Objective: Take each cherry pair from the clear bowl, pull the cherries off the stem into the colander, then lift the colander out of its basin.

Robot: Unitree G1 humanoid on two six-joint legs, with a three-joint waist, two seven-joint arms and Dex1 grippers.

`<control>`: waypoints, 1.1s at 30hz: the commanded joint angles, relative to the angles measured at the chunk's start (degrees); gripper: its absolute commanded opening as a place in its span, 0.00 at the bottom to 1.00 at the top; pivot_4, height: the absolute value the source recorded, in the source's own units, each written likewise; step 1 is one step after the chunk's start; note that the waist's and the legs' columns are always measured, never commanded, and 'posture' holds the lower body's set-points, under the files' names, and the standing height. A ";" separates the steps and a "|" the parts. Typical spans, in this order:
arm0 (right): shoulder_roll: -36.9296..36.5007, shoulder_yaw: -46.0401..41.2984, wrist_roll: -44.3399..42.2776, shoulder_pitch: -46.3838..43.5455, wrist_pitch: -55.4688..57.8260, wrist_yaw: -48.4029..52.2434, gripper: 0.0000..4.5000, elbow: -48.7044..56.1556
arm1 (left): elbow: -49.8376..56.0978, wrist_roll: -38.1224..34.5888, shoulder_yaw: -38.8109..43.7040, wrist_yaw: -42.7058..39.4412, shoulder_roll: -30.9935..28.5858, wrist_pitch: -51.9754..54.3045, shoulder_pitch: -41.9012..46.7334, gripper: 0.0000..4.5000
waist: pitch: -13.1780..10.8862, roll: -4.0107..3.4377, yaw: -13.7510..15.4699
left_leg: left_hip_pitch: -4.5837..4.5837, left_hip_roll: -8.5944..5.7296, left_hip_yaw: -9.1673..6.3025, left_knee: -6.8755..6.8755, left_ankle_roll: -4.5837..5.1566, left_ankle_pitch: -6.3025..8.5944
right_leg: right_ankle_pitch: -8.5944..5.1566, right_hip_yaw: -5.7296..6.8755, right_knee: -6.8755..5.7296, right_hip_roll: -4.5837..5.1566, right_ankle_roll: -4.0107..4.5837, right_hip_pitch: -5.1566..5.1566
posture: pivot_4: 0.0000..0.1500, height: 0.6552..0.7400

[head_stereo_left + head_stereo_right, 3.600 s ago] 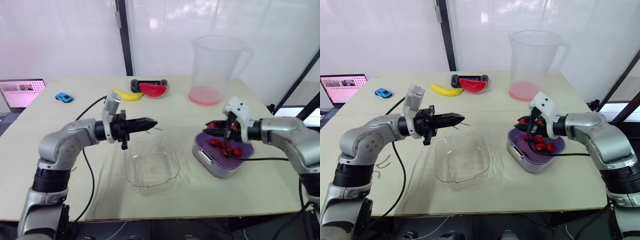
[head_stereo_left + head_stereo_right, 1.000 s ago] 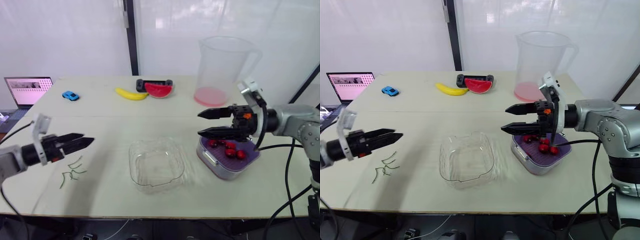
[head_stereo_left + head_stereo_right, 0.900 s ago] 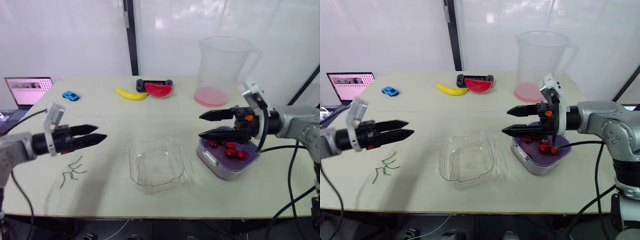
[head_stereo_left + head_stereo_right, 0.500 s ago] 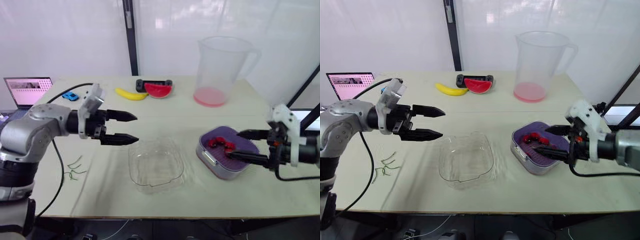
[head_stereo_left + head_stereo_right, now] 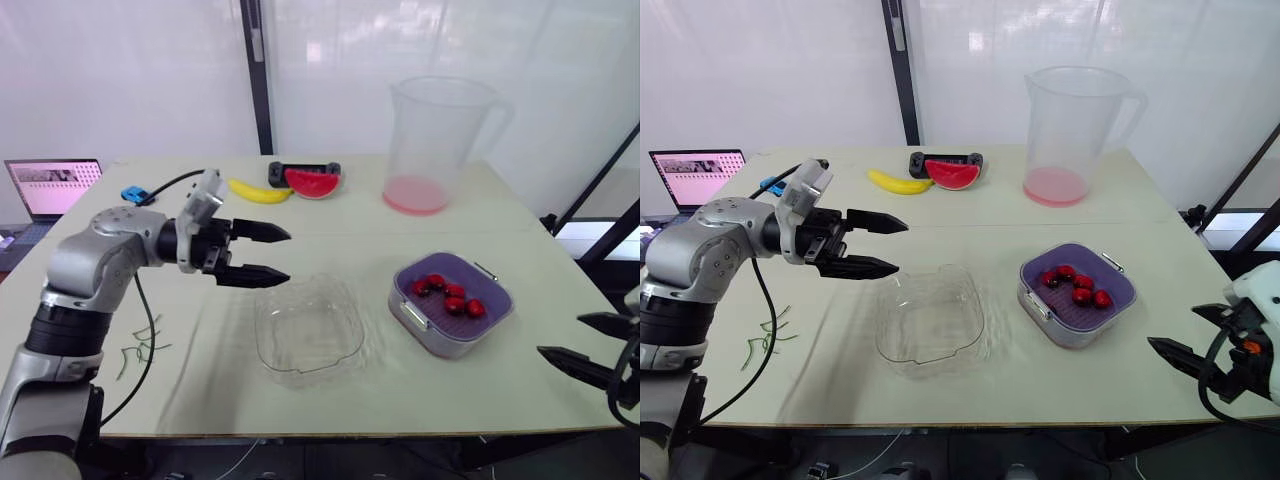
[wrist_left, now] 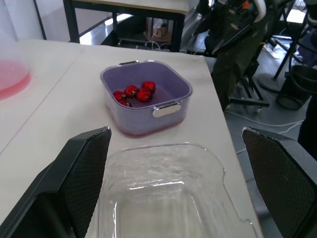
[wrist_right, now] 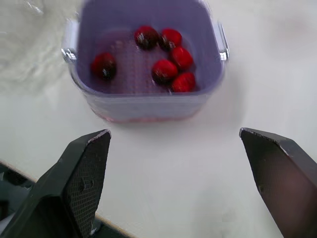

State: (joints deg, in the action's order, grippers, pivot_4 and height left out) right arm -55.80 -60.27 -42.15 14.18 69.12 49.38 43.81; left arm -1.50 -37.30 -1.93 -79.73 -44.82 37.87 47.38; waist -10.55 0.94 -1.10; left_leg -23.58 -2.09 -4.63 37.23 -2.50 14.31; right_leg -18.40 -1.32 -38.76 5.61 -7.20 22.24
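Hovering left gripper [image 5: 289, 255] (spread), cherries [image 5: 447, 293] apparently in colander [image 5: 491, 291]

My left claw [image 5: 288, 255], fingers spread wide, hung left of centre in the frame, just by the upper-left corner of the clear bowl [image 5: 305, 335], and the bowl's mouth lay uncovered. A narrow strip of bare tabletop [image 5: 379, 300] ran between the bowl and the purple colander [image 5: 455, 342] at centre right, whose top was also uncovered. My right claw [image 5: 560, 334], also spread, sat at the lower right edge, with bare tabletop between it and the colander. The tall jug [image 5: 435, 140] stood upper right of centre, well behind the colander. The banana [image 5: 258, 190] and watermelon slice [image 5: 308, 180] lay along the upper centre.
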 commanded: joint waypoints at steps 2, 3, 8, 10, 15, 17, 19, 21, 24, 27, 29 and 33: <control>-2.04 4.42 -6.12 -7.98 2.10 -4.73 1.00 1.75 | 1.35 0.51 1.91 1.23 -0.19 -0.99 -1.58 0.98 | 0.00 0.00 0.15 | 0.04 0.03 -0.02 -0.01 0.00 0.00 | 0.00 0.01 0.09 0.00 0.00 -0.08 | 1.00 1.00; -1.50 9.60 -8.08 -15.10 3.45 -9.19 1.00 0.81 | 1.25 2.08 2.33 3.00 0.09 -2.79 -2.93 0.98 | 0.00 0.00 0.03 | 0.04 0.03 -0.02 -0.02 0.00 0.00 | 0.00 0.01 0.10 0.00 0.00 -0.07 | 1.00 1.00; -1.43 29.88 -11.68 -39.38 16.97 -22.06 1.00 -2.18 | 3.69 3.80 5.06 9.65 1.58 -5.43 -8.01 0.98 | -0.01 -0.03 0.10 | 0.06 0.21 -0.06 -0.09 -0.03 -0.02 | 0.00 -0.02 0.15 0.01 0.01 -0.04 | 1.00 1.00; -2.74 35.66 -12.98 -44.24 22.12 -24.52 1.00 -3.71 | 5.42 3.64 5.54 10.70 1.54 -5.34 -9.80 0.98 | -0.01 -0.03 0.51 | -0.09 0.21 -0.10 -0.14 -0.03 -0.02 | 0.00 0.02 0.26 0.02 0.01 0.05 | 1.00 1.00; -3.23 47.87 -20.03 -51.20 23.38 -34.56 1.00 -9.47 | 8.44 3.22 6.97 13.37 1.43 -4.93 -12.92 0.98 | 0.00 -0.02 0.27 | -0.54 0.03 -0.15 0.03 -0.01 -0.01 | 0.02 0.12 0.46 0.23 -0.02 0.26 | 1.00 1.00; -2.37 51.91 -22.37 -52.29 23.38 -38.59 1.00 -10.28 | 10.12 3.10 7.41 14.68 1.58 -4.61 -14.20 0.98 | 0.00 -0.03 0.28 | -0.54 0.03 -0.16 0.04 0.00 0.00 | 0.02 0.13 0.44 0.23 -0.02 0.27 | 1.00 1.00; -0.89 54.49 -24.06 -52.35 23.38 -42.76 0.86 -11.76 | 11.59 2.83 7.80 15.75 1.64 -4.21 -15.34 1.00 | 0.00 -0.02 0.19 | -0.53 0.05 -0.18 0.01 0.00 0.00 | 0.02 0.15 0.43 0.18 -0.02 0.28 | 1.00 1.00; -0.54 56.85 -23.86 -52.58 23.38 -46.33 0.70 -12.98 | 12.60 2.58 7.99 16.52 1.59 -3.90 -16.05 1.00 | -0.01 -0.03 0.16 | -0.54 0.06 -0.16 0.01 0.00 0.00 | 0.02 0.14 0.41 0.17 -0.02 0.30 | 1.00 1.00; -0.13 58.24 -25.40 -52.95 23.38 -50.40 0.70 -15.37 | 13.51 2.21 8.21 17.55 1.47 -3.48 -16.44 1.00 | 0.00 -0.03 0.28 | -0.57 0.03 -0.16 0.04 0.00 0.00 | 0.02 0.14 0.38 0.18 -0.02 0.32 | 1.00 1.00; 1.30 58.10 -28.22 -53.26 23.38 -54.00 0.70 -17.96 | 14.00 2.00 8.28 18.33 1.35 -3.29 -16.55 1.00 | 0.00 -0.03 0.18 | -0.56 0.02 -0.15 0.04 0.01 0.00 | 0.02 0.14 0.38 0.17 -0.02 0.32 | 1.00 1.00; 2.60 58.38 -29.35 -53.78 23.38 -56.24 0.70 -19.27 | 14.24 1.95 8.22 18.71 1.32 -3.30 -16.55 1.00 | 0.00 -0.03 0.12 | -0.56 0.01 -0.15 0.04 0.00 0.00 | 0.02 0.14 0.37 0.12 -0.02 0.32 | 1.00 1.00; 4.16 58.98 -31.71 -54.75 23.38 -59.23 0.70 -20.70 | 14.64 2.17 7.80 19.39 1.43 -3.33 -16.52 1.00 | 0.00 -0.03 0.13 | -0.56 0.01 -0.15 0.04 0.01 0.00 | 0.02 0.13 0.36 0.09 -0.02 0.33 | 1.00 1.00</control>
State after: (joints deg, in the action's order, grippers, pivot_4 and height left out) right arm -51.96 -0.47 -72.51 -39.16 92.09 -8.50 23.00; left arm 11.44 -34.49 4.35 -60.77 -42.82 34.70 30.47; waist -10.55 0.91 -0.97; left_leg -24.14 -2.08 -4.77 37.27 -2.50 14.31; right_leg -18.37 -1.19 -38.39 5.70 -7.22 22.57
